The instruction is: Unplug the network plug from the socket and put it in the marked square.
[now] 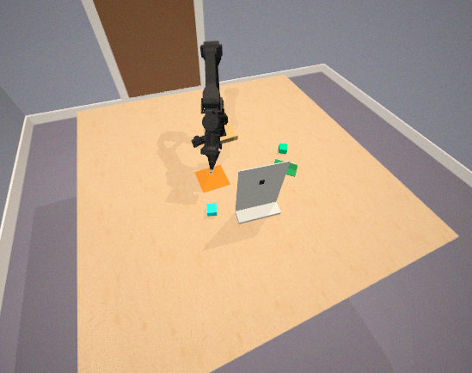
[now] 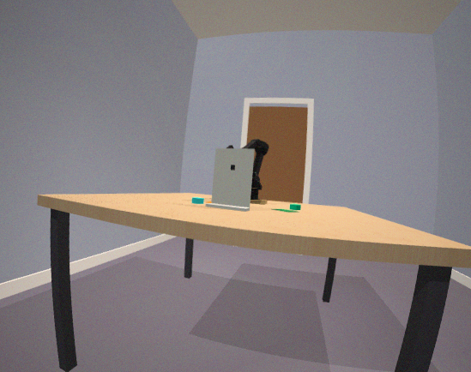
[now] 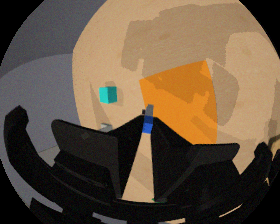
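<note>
The plug (image 1: 211, 172) (image 3: 148, 125) is out of the upright panel (image 1: 260, 193) (image 2: 232, 189) and is grasped between the 2 fingers of the black gripper (image 1: 211, 168) (image 3: 147, 120). In the top view, the plug is seen against the far part of the orange square (image 1: 214, 181) (image 3: 181, 102), inside its outline; how much height is left beneath it cannot be told. The square's near edge is faced by a cyan cube (image 1: 211, 210) (image 2: 197, 201) (image 3: 108, 94), set apart from it. To 1 side, a strip of bare wood is left between the square and the panel, whose small dark hole (image 1: 261, 182) (image 2: 232, 167) is unfilled. Beyond the panel, a green cube (image 1: 283, 149) (image 2: 295, 207) and a flat green patch (image 1: 291, 170) (image 2: 286, 210) are kept well apart from the gripper. Wide margins are left between the square and the outer edges of the table (image 1: 159, 279) (image 2: 266, 240).
</note>
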`<control>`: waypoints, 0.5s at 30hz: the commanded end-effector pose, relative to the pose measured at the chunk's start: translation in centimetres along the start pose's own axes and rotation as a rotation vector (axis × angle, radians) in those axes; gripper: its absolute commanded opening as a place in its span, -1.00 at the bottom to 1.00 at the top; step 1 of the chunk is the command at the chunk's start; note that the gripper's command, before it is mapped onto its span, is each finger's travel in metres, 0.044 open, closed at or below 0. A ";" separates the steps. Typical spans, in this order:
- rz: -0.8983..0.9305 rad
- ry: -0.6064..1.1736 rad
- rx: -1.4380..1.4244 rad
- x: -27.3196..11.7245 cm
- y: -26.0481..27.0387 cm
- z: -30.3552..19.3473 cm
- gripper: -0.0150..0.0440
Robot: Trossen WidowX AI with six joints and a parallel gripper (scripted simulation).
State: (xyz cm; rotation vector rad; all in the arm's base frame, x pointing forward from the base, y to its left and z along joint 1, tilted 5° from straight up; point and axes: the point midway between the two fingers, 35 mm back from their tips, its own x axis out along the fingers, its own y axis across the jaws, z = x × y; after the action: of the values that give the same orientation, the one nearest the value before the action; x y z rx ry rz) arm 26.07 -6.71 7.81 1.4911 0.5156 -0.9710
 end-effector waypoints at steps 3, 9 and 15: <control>-0.008 -0.005 0.000 1.0 -0.7 0.1 -0.49; -0.008 -0.005 0.000 1.8 -1.2 0.1 -0.49; -0.009 -0.005 0.000 2.6 -1.8 0.1 -0.49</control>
State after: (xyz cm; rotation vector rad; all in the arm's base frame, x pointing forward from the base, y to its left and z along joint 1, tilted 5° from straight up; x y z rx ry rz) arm 26.08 -7.00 5.39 1.4917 0.5090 -0.9766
